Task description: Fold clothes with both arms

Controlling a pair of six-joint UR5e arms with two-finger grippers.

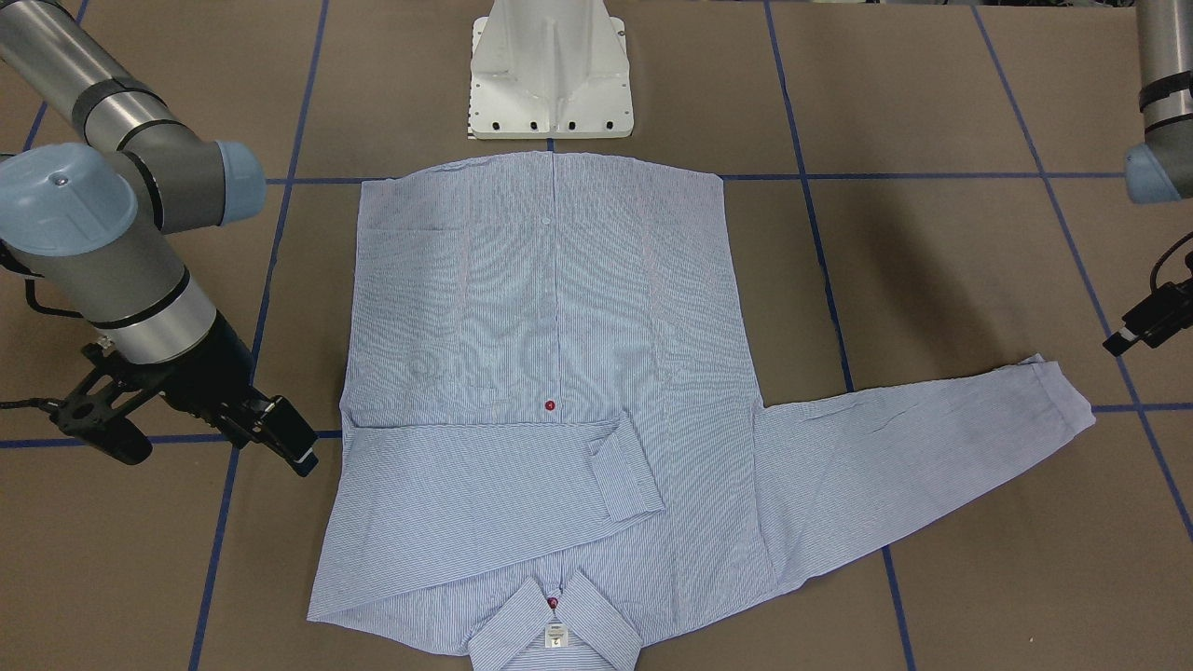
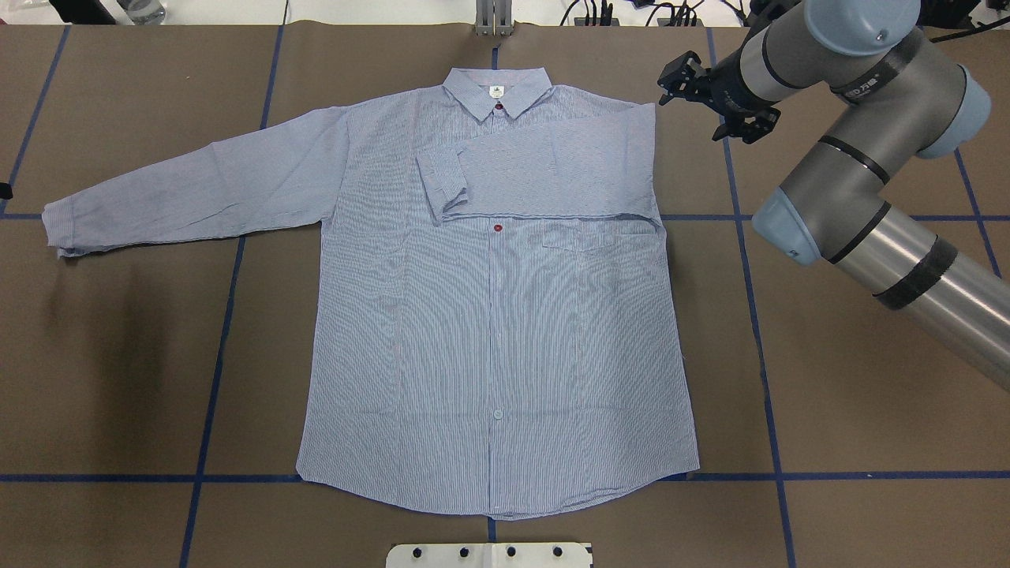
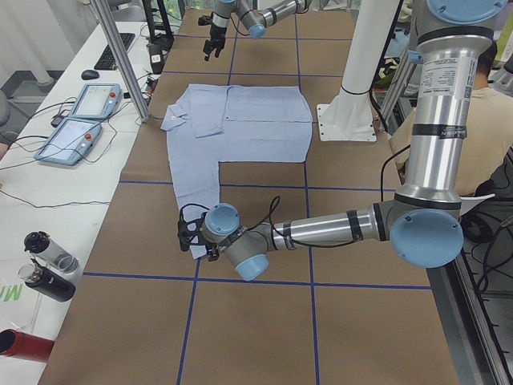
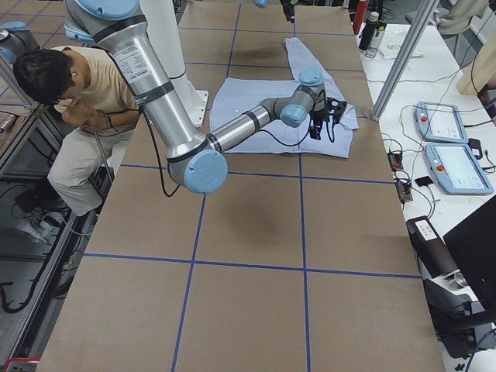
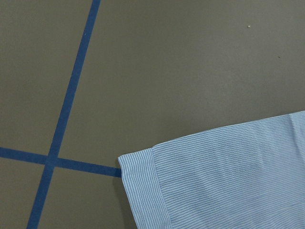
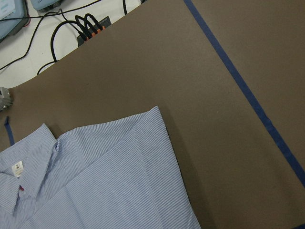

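1. Shirt (image 2: 489,315) lies flat, front up, mid table (image 2: 828,355), on brown paper w/ blue tape grid (image 2: 757,315). Collar (image 2: 497,91) is at the far edge from the white pedestal base (image 1: 552,75), hem just in front of it.
2. Sleeve on robot's R side (image 2: 552,170) is folded across the chest, cuff near the placket. It sits just above the chest pocket (image 2: 604,237) and a red button (image 2: 498,228).
3. L-side sleeve (image 2: 197,185) is laid out straight and unfolded, cuff (image 5: 143,186) next to a tape crossing.
4. Right gripper (image 1: 289,443) hovers off the shirt's shoulder edge, just beside it, not touching. Nothing in it; fingers wide open.
5. Left gripper (image 1: 1142,328) is near the outstretched cuff, apart from it in the front view. Fingers are open, but how wide the gap is can't be told, and no cloth is seen in it.
6. Text: white neck label (image 1: 556,636) has a small dark mark, unreadable. Black band on right arm (image 2: 866,84) has white lettering, too small to read fully.
7. Person (image 4: 77,101) is seated behind the robot in the side view.
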